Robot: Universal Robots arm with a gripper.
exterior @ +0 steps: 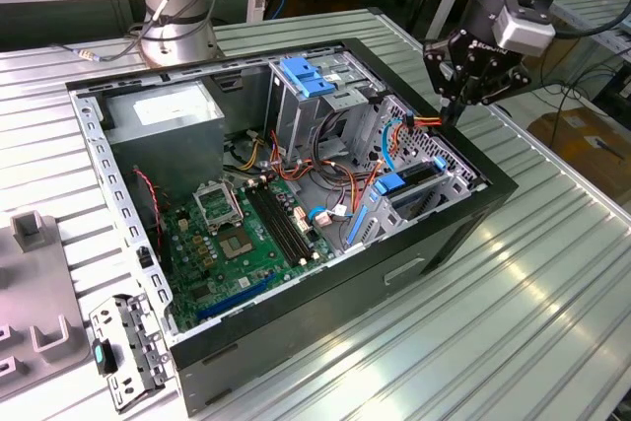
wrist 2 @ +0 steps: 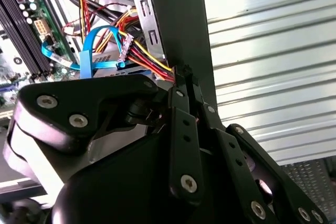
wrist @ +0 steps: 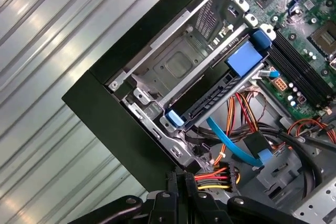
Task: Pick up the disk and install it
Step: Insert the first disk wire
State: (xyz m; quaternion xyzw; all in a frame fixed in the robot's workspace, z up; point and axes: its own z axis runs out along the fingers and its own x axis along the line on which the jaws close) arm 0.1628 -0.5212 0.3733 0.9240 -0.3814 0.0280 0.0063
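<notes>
The disk (exterior: 415,175) stands on edge in the drive cage at the exterior view's right end of the open computer case (exterior: 296,288). Its dark edge (wrist: 210,104) with blue plastic ends shows in the first wrist view. My gripper (exterior: 451,113) hangs just above the case's far right corner, fingers pressed together. In both wrist views the fingertips (wrist 2: 181,80) (wrist: 181,179) meet beside a bundle of red, yellow and black power wires (wrist: 212,178). Whether they pinch the wires I cannot tell. A blue data cable (wrist 2: 94,45) loops nearby.
A tall metal cage with a blue latch (exterior: 311,76) rises mid-case, a grey power-supply box (exterior: 163,120) sits at the far left, and the green motherboard (exterior: 242,234) lies on the case floor. A detached metal bracket (exterior: 123,347) lies on the ribbed table (exterior: 513,313).
</notes>
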